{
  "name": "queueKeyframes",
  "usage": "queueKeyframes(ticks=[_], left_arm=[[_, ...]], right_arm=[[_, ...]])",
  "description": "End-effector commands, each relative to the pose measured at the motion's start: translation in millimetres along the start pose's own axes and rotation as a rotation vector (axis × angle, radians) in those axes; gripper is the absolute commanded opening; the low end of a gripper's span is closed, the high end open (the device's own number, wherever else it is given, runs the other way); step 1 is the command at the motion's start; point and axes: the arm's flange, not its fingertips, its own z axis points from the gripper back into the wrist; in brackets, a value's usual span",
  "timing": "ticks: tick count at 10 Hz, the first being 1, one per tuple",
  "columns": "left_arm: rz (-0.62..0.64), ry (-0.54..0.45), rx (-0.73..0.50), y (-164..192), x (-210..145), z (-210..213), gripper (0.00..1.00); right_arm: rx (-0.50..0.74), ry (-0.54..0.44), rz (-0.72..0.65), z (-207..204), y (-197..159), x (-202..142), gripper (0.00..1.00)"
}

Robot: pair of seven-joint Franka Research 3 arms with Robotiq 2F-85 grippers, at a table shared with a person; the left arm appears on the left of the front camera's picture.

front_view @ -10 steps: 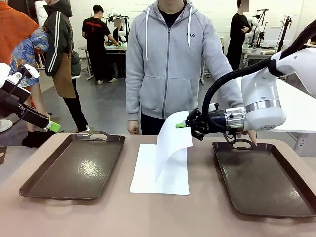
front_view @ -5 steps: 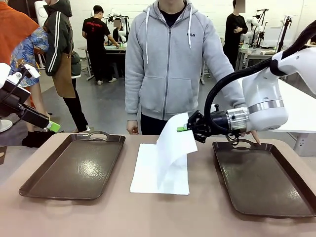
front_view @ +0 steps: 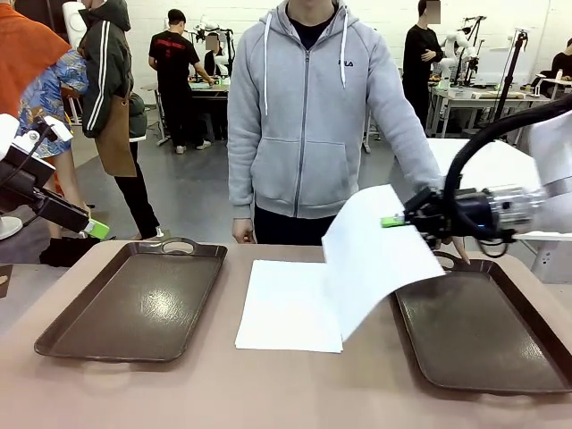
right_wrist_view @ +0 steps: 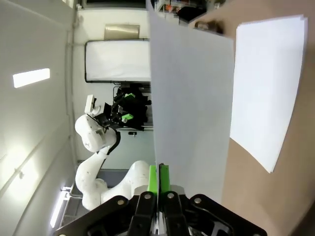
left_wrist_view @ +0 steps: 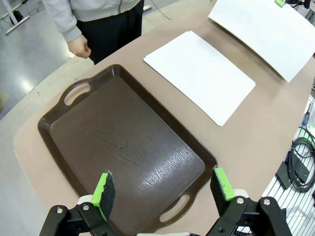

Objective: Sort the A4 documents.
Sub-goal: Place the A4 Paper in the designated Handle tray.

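A stack of white A4 documents lies on the table between two trays; it shows too in the left wrist view and the right wrist view. My right gripper is shut on the top edge of one sheet, which hangs curved in the air over the left edge of the right tray. In the right wrist view the green fingers pinch this sheet. My left gripper is open, high above the near end of the left tray, with nothing between its pads.
A person in a grey hoodie stands at the far side, one hand near the left tray, the other hand by the right tray's far handle. My left gripper hovers above the left tray's near end.
My right gripper has moved right toward the right tray, carrying the sheet clear of the stack. The left arm has not moved.
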Motion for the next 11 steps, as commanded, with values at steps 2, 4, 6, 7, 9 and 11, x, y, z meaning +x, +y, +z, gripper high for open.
queueKeyframes(ticks=[2,4,6,7,9,11], left_arm=[[0.001,-0.002,-0.007,0,-1,0,1.00],[0.001,-0.002,-0.007,0,-1,0,1.00],[0.001,-0.002,-0.007,0,-1,0,1.00],[0.001,-0.002,-0.007,0,-1,0,1.00],[0.001,-0.002,-0.007,0,-1,0,1.00],[0.001,-0.002,-0.007,0,-1,0,1.00]], right_arm=[[-0.006,0.029,0.046,47,-26,-9,0.01],[0.022,0.038,0.056,80,-54,1,0.01],[0.036,0.017,0.001,98,-67,8,0.01],[0.039,0.012,-0.022,105,-75,11,0.01],[0.058,0.007,-0.073,118,-94,22,0.01],[0.025,0.041,-0.124,126,-114,31,0.01]])
